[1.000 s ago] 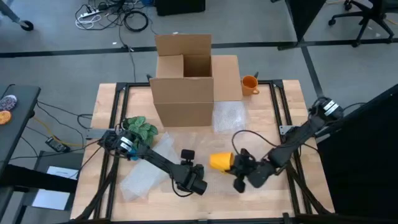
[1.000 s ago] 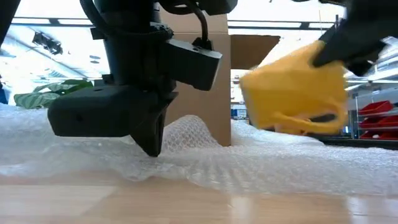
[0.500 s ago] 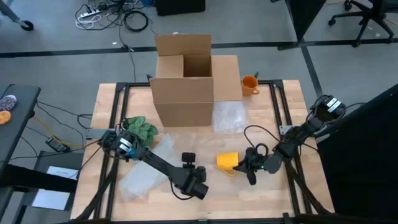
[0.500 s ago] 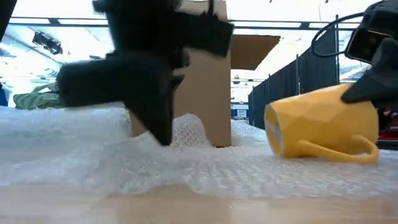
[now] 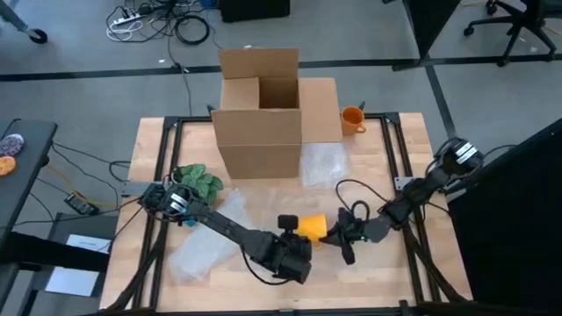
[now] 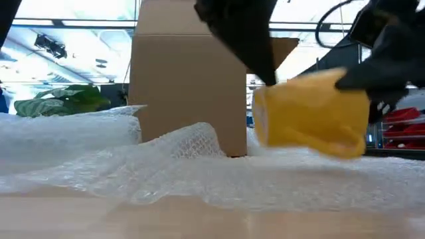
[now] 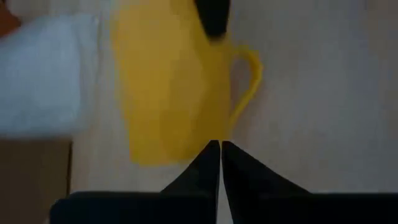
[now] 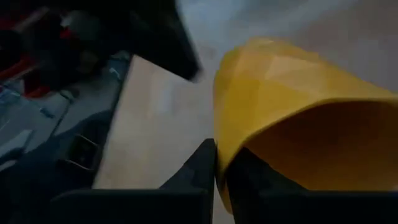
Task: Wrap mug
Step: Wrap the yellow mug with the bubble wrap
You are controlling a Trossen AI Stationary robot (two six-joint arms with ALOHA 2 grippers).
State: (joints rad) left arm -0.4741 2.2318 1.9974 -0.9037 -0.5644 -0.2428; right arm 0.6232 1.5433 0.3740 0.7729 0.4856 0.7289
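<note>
Left wrist view. The left gripper (image 7: 220,155) has its two dark fingers (image 7: 202,165) pressed together, tips just beside the base of a yellow mug (image 7: 165,87). The mug's loop handle (image 7: 247,78) projects toward 3 o'clock. A dark finger of the other gripper (image 7: 212,15) overlaps the mug at 12 o'clock. Bubble wrap (image 7: 43,74) lies at 9 o'clock on the wooden table (image 7: 329,93).

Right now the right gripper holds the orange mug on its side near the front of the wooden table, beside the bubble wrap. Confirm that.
Not quite: the mug in the right gripper is the faceted yellow mug, not the orange one. The small orange mug stands untouched at the back of the wooden table, beside the cardboard box. The high view shows both; the rest holds, clear bubble wrap included.
</note>
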